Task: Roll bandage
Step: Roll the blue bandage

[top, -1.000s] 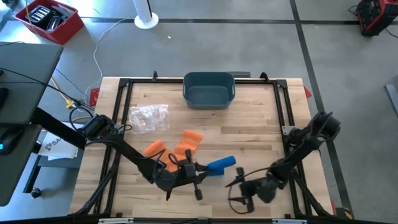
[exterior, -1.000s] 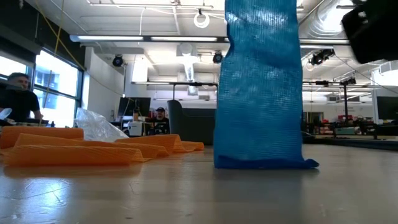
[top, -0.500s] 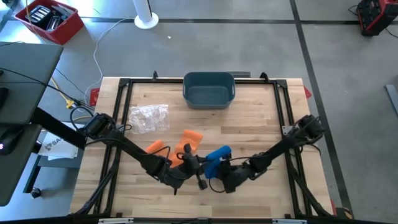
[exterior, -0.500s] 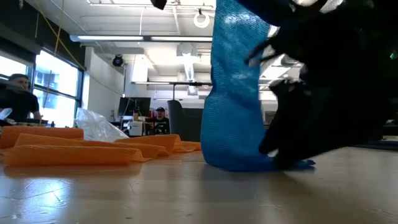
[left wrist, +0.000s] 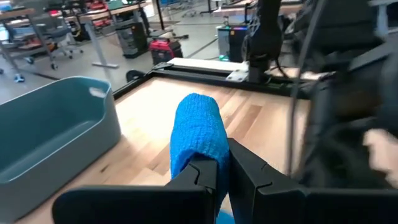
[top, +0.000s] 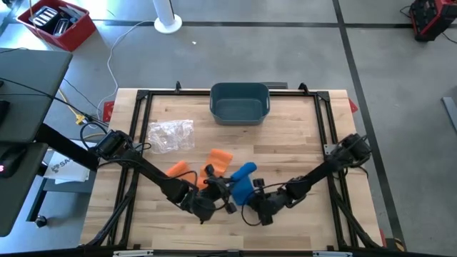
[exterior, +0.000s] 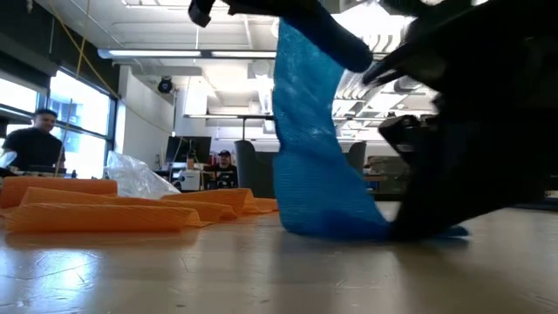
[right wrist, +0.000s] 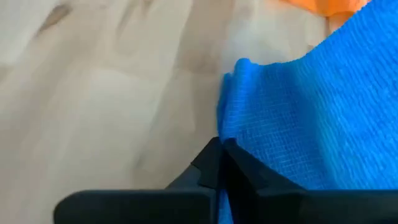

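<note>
The blue bandage [top: 243, 183] is pinched by both closed hands, left hand [top: 227, 191] and right hand [top: 251, 200]; tension should be kept even while rolling.

Wooden table [top: 300, 143]: bin [top: 239, 102], bandages, perhaps plastic.

My high camera looks straight down on the whole table [top: 285, 143]. My low one sits at tabletop height, facing the room. Both wrist cameras sit very close to the blue bandage [top: 243, 181], which all four views share.
</note>
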You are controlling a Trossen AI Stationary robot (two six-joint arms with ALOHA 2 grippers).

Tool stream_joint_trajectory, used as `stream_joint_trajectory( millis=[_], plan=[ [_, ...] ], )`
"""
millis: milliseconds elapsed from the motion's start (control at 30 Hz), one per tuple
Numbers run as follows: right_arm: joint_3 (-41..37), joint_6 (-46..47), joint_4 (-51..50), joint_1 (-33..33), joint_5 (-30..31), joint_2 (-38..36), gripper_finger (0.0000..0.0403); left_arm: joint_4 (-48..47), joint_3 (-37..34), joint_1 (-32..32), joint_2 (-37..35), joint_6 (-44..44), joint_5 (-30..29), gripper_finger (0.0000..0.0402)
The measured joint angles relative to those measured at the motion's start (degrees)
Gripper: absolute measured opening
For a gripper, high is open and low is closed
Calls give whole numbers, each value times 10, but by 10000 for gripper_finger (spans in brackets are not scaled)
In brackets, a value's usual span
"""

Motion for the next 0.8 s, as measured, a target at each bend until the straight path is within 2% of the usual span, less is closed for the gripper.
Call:
stream_joint_trajectory(
  millis=[167,267,467,567,667,800],
  plan=[
    [-4,30,-37,54,-21,-43,2,-49,0,-1,0,-40,-5,12],
    [-4,55,-53,90,1,-84,3,-72,0,0,0,-63,-4,12],
    [-3,88,-66,168,88,-151,1,-84,0,-1,0,-79,5,12],
    [0,89,-66,205,136,-176,1,-81,0,-1,0,-79,38,12],
    [13,72,-66,235,193,-196,0,-81,0,-1,0,-82,73,12],
    [33,17,-68,262,297,-210,0,-77,0,-2,0,-90,89,12]
  ],
)
